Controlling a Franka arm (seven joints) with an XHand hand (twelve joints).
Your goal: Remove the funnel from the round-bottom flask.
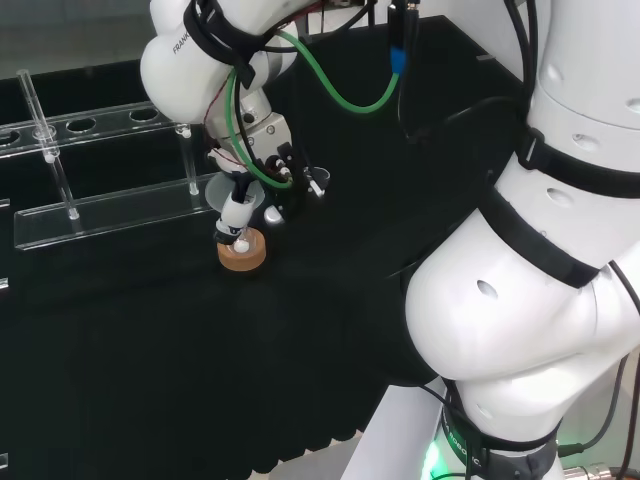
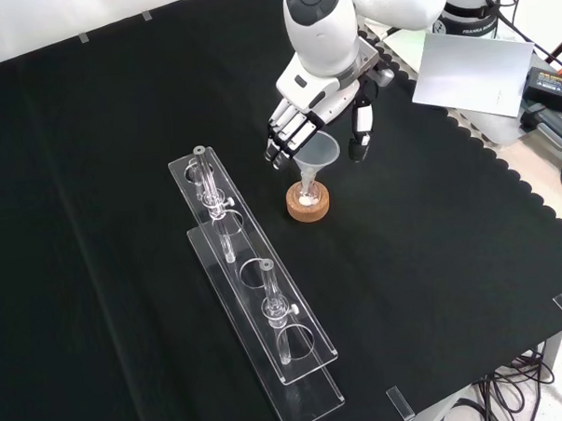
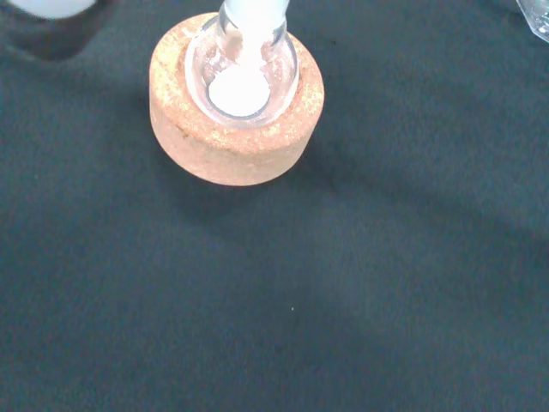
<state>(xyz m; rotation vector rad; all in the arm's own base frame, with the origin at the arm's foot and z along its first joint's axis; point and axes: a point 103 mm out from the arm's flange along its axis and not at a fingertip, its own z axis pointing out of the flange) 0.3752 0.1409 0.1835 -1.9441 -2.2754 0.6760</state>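
The clear rack [image 2: 257, 295] lies nearest in the front view. At two o'clock from it, the round flask [image 2: 308, 198] sits in a cork ring [image 2: 308, 208] so it cannot roll on the desk [image 2: 102, 162]. The funnel [image 2: 317, 155] stands in its neck. Behind it the hand [image 2: 318, 106] hovers. Its fingers [image 2: 283, 140] and thumb [image 2: 359, 132] hang loosely spread on either side of the funnel, holding nothing yet.

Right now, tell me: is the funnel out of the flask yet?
No. In the front view the funnel has its stem in the flask on the cork ring.
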